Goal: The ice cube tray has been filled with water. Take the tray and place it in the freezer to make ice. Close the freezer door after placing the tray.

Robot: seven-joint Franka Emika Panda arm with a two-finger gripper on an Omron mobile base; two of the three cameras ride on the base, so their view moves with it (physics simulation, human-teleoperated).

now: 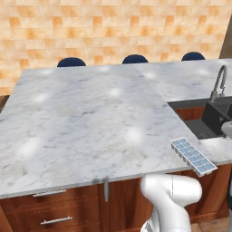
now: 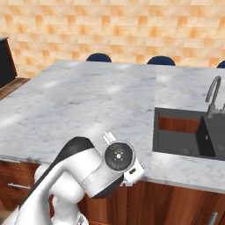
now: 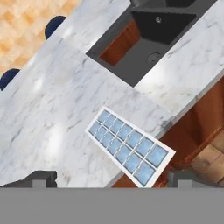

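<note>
Tray position: the ice cube tray (image 3: 130,146) is lying flat on the marble island counter (image 1: 86,118), at its near edge just beside the sink (image 3: 144,41); one short end is jutting past the counter edge over the wooden cabinet front (image 1: 122,199).
Contents: the water (image 3: 123,145) is filling two rows of pale blue cells, glossy and level.
Handling: probably light and stiff, yet spill-prone; likely needing to be kept level with no sudden tilt. The smooth white rim looks slippery.
Grasp point: pinching across the narrow width near mid-length seems the safest, for balance.
Gripper: the gripper (image 3: 111,177) is hanging above the tray with its fingers spread wide on either side, grasping nothing.
Arm pose: the arm (image 2: 83,169) is folding low in front of the counter, wrist bending down toward the tray.
</note>
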